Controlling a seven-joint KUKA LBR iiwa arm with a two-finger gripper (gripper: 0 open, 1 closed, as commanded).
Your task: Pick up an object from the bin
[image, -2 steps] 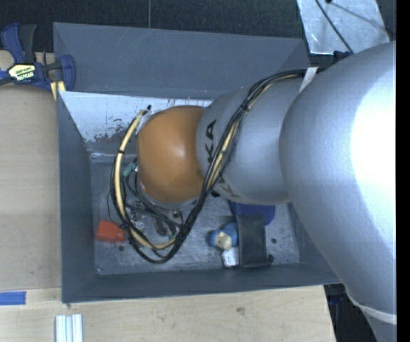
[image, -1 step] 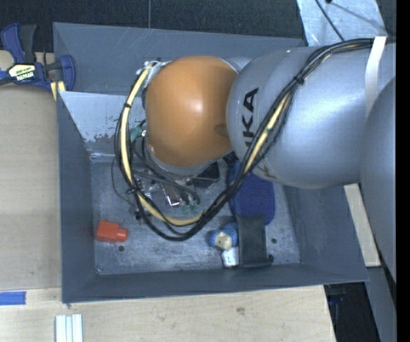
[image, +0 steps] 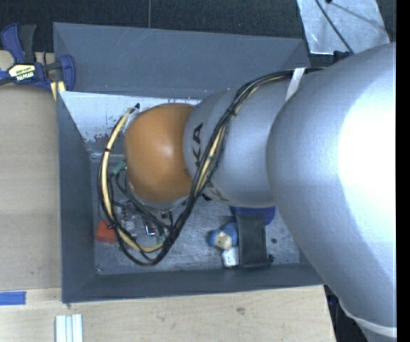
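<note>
My gripper [image: 135,221] is down low in the bin's front left part, mostly hidden under the arm's wrist. A small orange-red block [image: 105,233] lies on the floor just left of it, close to the bin's left wall. Whether the gripper touches the block cannot be told. Further right along the front wall lie a small blue thing with a pale yellow cap [image: 222,239] and a little white piece [image: 230,259].
A black flat rectangular thing [image: 253,242] rests beside the blue and white pieces, with a blue thing [image: 253,214] partly hidden under the arm behind it. The arm, its orange cover and looping cables hide the bin's middle and right.
</note>
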